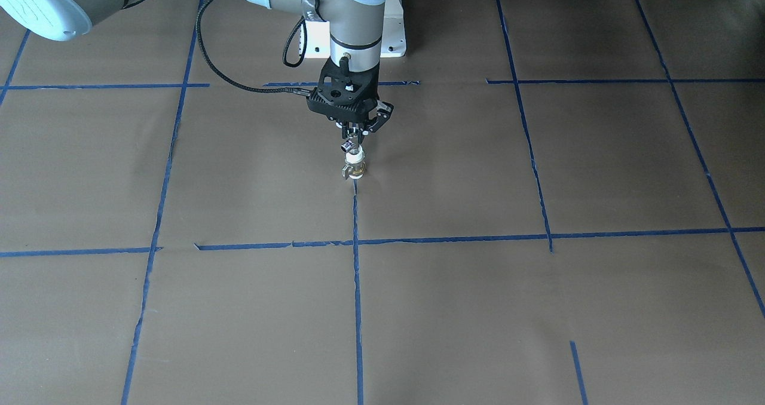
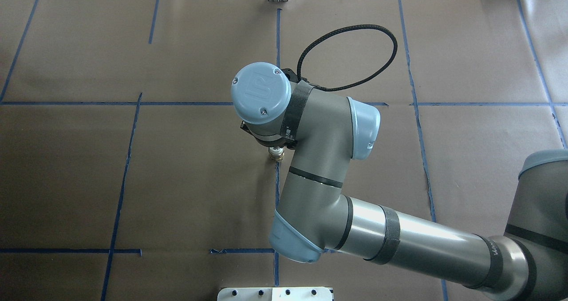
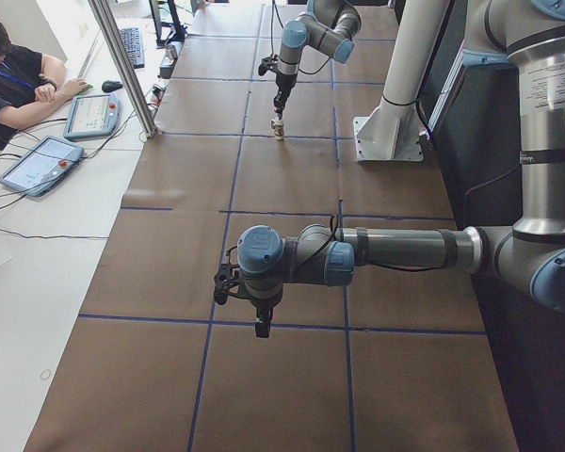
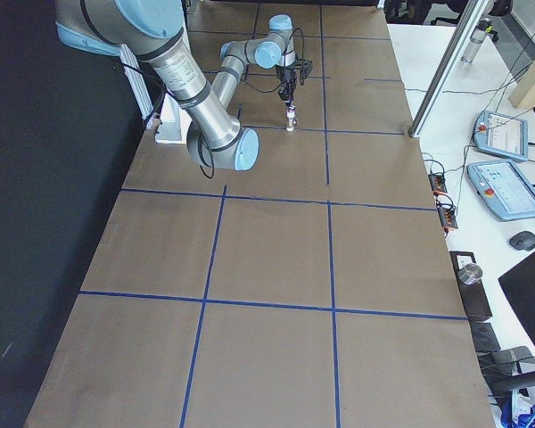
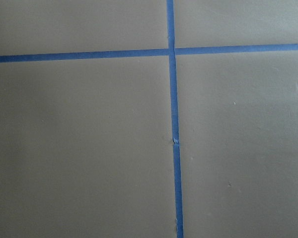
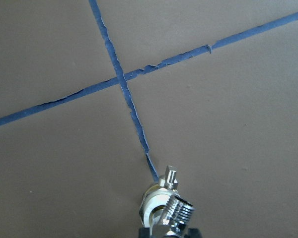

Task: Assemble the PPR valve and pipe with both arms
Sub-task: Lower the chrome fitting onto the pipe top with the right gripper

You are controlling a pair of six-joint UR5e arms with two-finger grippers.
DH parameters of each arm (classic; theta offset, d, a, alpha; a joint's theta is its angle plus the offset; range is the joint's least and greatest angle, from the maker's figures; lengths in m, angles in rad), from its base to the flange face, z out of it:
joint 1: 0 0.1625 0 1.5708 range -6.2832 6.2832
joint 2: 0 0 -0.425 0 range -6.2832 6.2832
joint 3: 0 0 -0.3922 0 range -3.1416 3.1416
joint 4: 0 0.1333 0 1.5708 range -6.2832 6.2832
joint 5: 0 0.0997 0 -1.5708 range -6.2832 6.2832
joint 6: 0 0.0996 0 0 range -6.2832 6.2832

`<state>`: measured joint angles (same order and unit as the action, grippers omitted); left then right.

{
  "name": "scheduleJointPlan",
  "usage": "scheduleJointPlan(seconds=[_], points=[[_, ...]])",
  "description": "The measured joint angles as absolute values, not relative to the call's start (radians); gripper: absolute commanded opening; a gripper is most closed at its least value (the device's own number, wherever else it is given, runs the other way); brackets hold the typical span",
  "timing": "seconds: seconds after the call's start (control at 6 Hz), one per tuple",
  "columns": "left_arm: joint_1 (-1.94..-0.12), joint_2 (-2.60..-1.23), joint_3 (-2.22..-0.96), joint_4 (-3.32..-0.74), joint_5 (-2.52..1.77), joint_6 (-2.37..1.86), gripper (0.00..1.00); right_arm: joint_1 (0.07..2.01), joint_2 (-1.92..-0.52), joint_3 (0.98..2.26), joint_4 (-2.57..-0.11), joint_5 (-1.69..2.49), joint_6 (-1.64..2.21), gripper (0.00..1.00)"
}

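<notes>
My right gripper (image 1: pixel 354 137) hangs straight down over the table's middle, shut on the chrome PPR valve (image 1: pixel 348 147). The valve sits on top of the pipe (image 1: pixel 355 167), whose white end faces up and whose brassy body stands on a blue tape line. In the right wrist view the valve (image 6: pixel 178 210) and the pipe's white rim (image 6: pixel 148 207) show at the bottom edge. The pipe peeks out under the wrist in the overhead view (image 2: pixel 276 155). My left gripper (image 3: pixel 262 325) hangs over bare table far from the parts; I cannot tell whether it is open. The left wrist view shows only paper and tape.
Brown paper with a blue tape grid (image 1: pixel 356 285) covers the table. The white base plate (image 1: pixel 395 34) stands behind the right gripper. A metal post (image 3: pixel 122 66), tablets (image 3: pixel 38 162) and a seated operator (image 3: pixel 9 75) are along the table's far side.
</notes>
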<state>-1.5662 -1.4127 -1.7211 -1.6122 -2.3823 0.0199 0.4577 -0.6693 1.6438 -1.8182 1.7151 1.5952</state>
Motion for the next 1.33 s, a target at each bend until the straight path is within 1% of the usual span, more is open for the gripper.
scheduleJointPlan(seconds=[0.17,0.33,0.5,0.67,1.17,1.33], points=[[-1.566,-1.413,-1.721,-1.612,-2.382,0.020,1.00,0.455,-0.672,1.643,-1.817,1.715,1.595,0.02],[-1.566,-1.413,-1.721,-1.612,-2.382,0.020,1.00,0.455,-0.675,1.641,-1.815,1.715,1.593,0.08],[-1.566,-1.413,-1.720,-1.612,-2.382,0.020,1.00,0.454,-0.676,1.640,-1.815,1.715,1.592,0.38],[-1.566,-1.415,-1.720,-1.612,-2.382,0.020,1.00,0.454,-0.676,1.638,-1.814,1.715,1.593,0.93],[-1.566,-1.417,-1.720,-1.611,-2.382,0.020,1.00,0.454,-0.678,1.635,-1.815,1.714,1.590,0.99],[-1.566,-1.417,-1.720,-1.611,-2.382,0.020,1.00,0.454,-0.677,1.636,-1.815,1.714,1.584,0.99]])
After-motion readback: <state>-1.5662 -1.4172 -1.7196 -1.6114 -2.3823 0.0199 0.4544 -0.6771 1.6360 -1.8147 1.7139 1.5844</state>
